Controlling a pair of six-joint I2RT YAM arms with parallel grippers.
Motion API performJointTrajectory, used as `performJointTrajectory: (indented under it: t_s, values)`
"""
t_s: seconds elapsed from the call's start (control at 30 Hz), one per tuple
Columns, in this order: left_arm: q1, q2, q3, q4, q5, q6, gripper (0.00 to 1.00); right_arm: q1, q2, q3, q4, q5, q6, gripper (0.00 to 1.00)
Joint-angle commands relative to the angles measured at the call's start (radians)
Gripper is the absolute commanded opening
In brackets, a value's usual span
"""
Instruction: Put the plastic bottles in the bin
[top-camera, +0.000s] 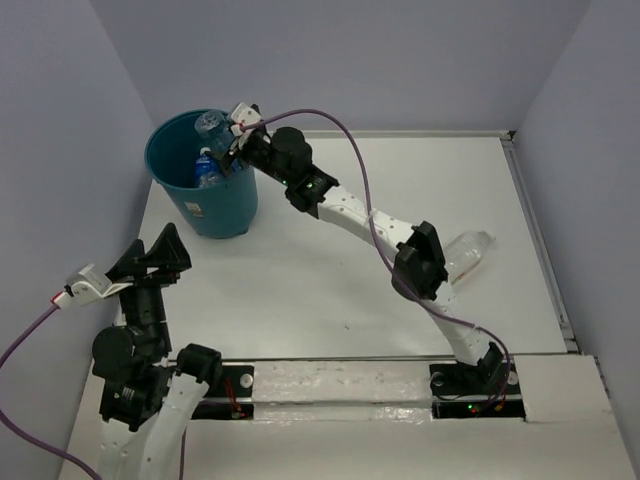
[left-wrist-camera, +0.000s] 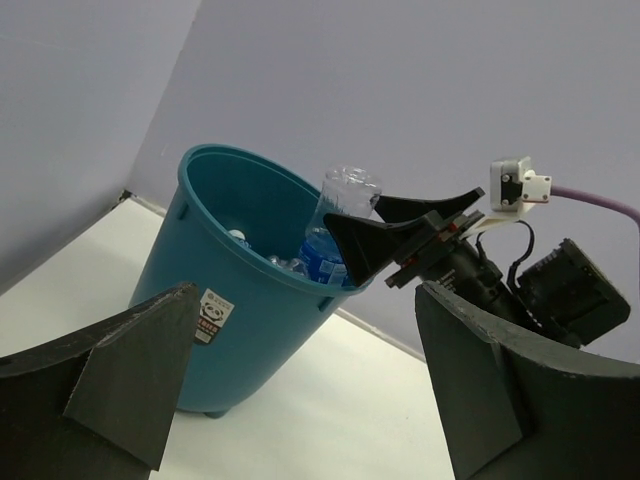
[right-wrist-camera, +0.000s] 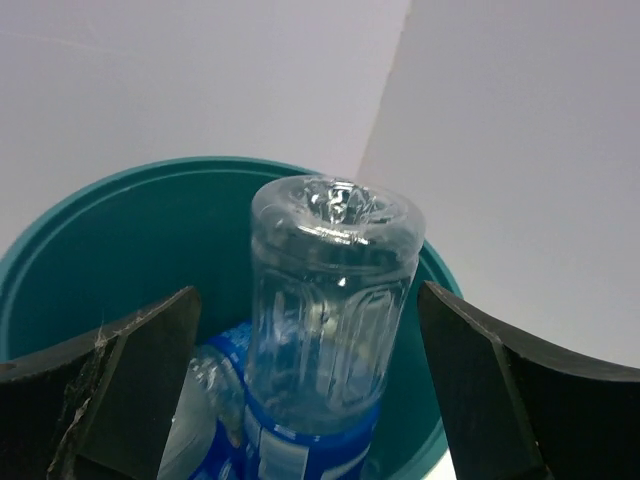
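The table (top-camera: 330, 290) is carrying the teal bin (top-camera: 215, 215) at its far left corner. My right gripper (right-wrist-camera: 308, 292) is hovering above it, jaws gaping around an upended bottle (right-wrist-camera: 335, 230) that is standing inside, not touching it. My left gripper (top-camera: 152, 245) is hanging wide apart. A second bottle (top-camera: 468, 252) is lying beside my right arm (top-camera: 350, 210).

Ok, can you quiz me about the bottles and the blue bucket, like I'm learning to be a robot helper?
1. True or false: the bin lies on its side.
2. Where does the leftover bottle lie? A) on the table beside the right arm B) beside the left arm C) behind the bin
3. The tall bottle pokes up out of the bin. Which end of it is on top?

Key:
1. False, it stands upright.
2. A.
3. Its bottom. It is upside down.
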Motion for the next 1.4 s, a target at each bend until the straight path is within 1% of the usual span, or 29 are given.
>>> performJointTrajectory:
  t_s: [0.0,0.07,0.1,0.13,0.17,0.2,0.27,0.3,0.37,0.4,0.43,0.47,0.53,0.57,0.6,0.63,0.67,0.7,0.73,0.77,0.8,0.83,0.87,0.93,0.97,1.03,1.1,1.2,1.37]
  values:
    - [-0.006,0.051,-0.007,0.066,0.046,0.016,0.99,0.009,-0.21,-0.135,0.152,-0.023,0.083,0.94]
    - [-0.008,0.064,-0.01,0.076,0.099,0.018,0.99,0.009,-0.348,-0.222,0.162,0.02,0.117,0.94]
    - [-0.008,0.068,-0.014,0.086,0.128,0.015,0.99,0.009,-0.404,-0.345,0.163,0.041,0.126,0.94]
    - [-0.008,0.086,-0.016,0.111,0.165,0.004,0.99,0.009,-0.527,-0.42,0.163,0.094,0.133,0.94]
    - [-0.008,0.1,-0.017,0.123,0.214,-0.001,0.99,0.009,-0.594,-0.498,0.163,0.13,0.133,0.94]
    - [-0.008,0.122,-0.017,0.148,0.324,-0.007,0.99,0.009,-0.66,-0.658,0.163,0.179,0.13,0.94]
    - [-0.006,0.204,-0.011,0.171,0.435,-0.025,0.99,0.0,-0.793,-0.808,0.159,0.309,0.12,0.94]
    - [-0.008,0.243,-0.002,0.189,0.551,-0.051,0.99,0.0,-0.923,-0.937,0.145,0.352,0.12,0.94]
    - [-0.009,0.321,0.006,0.227,0.659,-0.089,0.99,-0.011,-1.052,-1.04,0.121,0.475,0.128,0.94]
    - [-0.014,0.405,0.013,0.247,0.763,-0.105,0.99,-0.011,-1.115,-1.084,0.107,0.509,0.133,0.94]
    - [-0.023,0.445,0.013,0.288,0.793,-0.14,0.99,-0.023,-1.237,-1.122,0.085,0.539,0.136,0.93]
    - [-0.072,0.523,0.012,0.315,0.799,-0.154,0.99,-0.023,-1.292,-1.174,0.067,0.588,0.145,0.9]
    - [-0.168,0.602,0.024,0.361,0.727,-0.14,0.99,-0.023,-1.431,-1.187,-0.028,0.642,0.157,0.89]
    - [-0.304,0.693,0.058,0.37,0.621,-0.125,0.99,-0.023,-1.473,-1.192,-0.081,0.673,0.175,0.89]
    - [-0.381,0.75,0.085,0.372,0.571,-0.087,0.99,-0.023,-1.548,-1.195,-0.105,0.684,0.18,0.89]
    - [-0.455,0.807,0.117,0.372,0.519,-0.086,0.99,-0.023,-1.548,-1.195,-0.128,0.69,0.192,0.89]
    - [-0.525,0.871,0.157,0.373,0.476,-0.044,0.99,-0.023,-1.606,-1.196,-0.152,0.705,0.202,0.89]
    - [-0.643,1.004,0.243,0.375,0.416,-0.018,0.99,-0.023,-1.63,-1.192,-0.201,0.715,0.209,0.89]
    - [-0.687,1.071,0.289,0.372,0.4,0.039,0.99,-0.023,-1.649,-1.189,-0.226,0.722,0.218,0.89]
    - [-0.724,1.21,0.343,0.364,0.394,0.064,0.99,-0.023,-1.682,-1.186,-0.244,0.738,0.226,0.89]
    - [-0.75,1.285,0.393,0.353,0.4,0.087,0.99,-0.023,-1.694,-1.186,-0.26,0.739,0.232,0.89]
    - [-0.78,1.353,0.505,0.324,0.411,0.108,0.99,-0.023,-1.706,-1.187,-0.299,0.748,0.235,0.89]
    - [-0.79,1.49,0.618,0.307,0.458,0.143,0.99,-0.023,-1.725,-1.186,-0.321,0.758,0.243,0.89]
    - [-0.801,1.62,0.731,0.245,0.503,0.168,0.99,-0.023,-1.743,-1.192,-0.352,0.759,0.245,0.89]
    - [-0.807,1.739,0.844,0.222,0.541,0.188,0.99,-0.023,-1.763,-1.198,-0.355,0.758,0.243,0.89]
    - [-0.824,1.884,0.943,0.165,0.558,0.219,0.99,-0.023,-1.78,-1.212,-0.364,0.758,0.237,0.89]
    - [-0.836,1.961,1.086,0.128,0.526,0.271,0.99,-0.023,-1.801,-1.221,-0.372,0.756,0.231,0.89]
    - [-0.848,2.077,1.243,0.059,0.479,0.334,0.99,-0.023,-1.817,-1.236,-0.383,0.738,0.214,0.89]
    - [-0.842,2.254,1.493,-0.051,0.468,0.355,0.99,-0.023,-1.817,-1.258,-0.38,0.735,0.197,0.89]
